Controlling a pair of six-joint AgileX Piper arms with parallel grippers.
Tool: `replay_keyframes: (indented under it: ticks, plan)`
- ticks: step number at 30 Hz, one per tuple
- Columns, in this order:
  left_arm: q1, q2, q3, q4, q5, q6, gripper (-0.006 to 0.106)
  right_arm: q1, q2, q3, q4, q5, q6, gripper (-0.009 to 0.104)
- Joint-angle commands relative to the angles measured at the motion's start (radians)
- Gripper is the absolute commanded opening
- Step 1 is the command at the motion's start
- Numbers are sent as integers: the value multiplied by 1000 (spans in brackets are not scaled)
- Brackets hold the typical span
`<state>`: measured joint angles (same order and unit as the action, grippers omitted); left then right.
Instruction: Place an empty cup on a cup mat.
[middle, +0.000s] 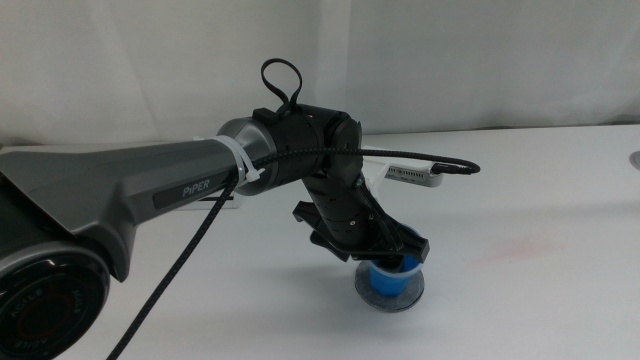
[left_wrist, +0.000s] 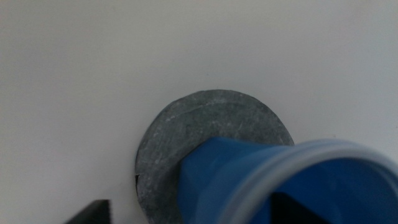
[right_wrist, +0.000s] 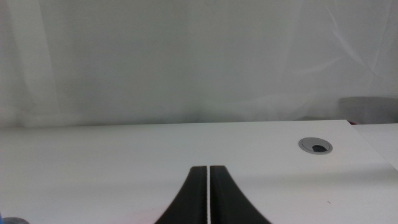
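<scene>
The blue cup (middle: 385, 281) stands upright on the round dark grey cup mat (middle: 411, 298) near the table's front middle. My left gripper (middle: 397, 256) reaches down over the cup's rim from the left. In the left wrist view the cup (left_wrist: 249, 177) fills the near side and its base rests on the mat (left_wrist: 205, 118). The left gripper (left_wrist: 194, 213) is open: one jaw shows dark inside the cup, and the other stands well clear of the cup's outer wall. My right gripper (right_wrist: 208, 190) is shut and empty, low over the table, out of the middle view.
A long white slotted panel (middle: 412, 175) lies behind the left arm, with a black cable over it. A grey cable grommet (right_wrist: 315, 146) is set in the table at the far right. A faint reddish stain (middle: 520, 246) marks the table right of the cup.
</scene>
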<state>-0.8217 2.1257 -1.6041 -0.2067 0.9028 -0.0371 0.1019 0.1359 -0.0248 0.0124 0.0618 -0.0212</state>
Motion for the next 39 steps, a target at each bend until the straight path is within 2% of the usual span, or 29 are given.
replay_keyframes:
  ticks: [1,4,13,26,35,39]
  plan:
    - [-4,-2,-1,0,-11,-7,74,-2,-5,6,-5,-9,-4,-2]
    - [-4,-2,-1,0,-11,-5,83,-2,-5,6,-5,-9,-4,-2]
    - [-4,-2,-23,4,-33,-5,83,-2,-5,6,-5,-9,-4,-2]
    - [-4,-4,-276,155,168,-9,83,-2,-5,6,-5,-9,-4,-2]
    - [3,-4,-529,331,392,54,83,-2,-5,6,-5,-9,-4,-2]
    - [50,-25,-563,329,415,71,83,-2,-5,6,-5,-9,-4,-2]
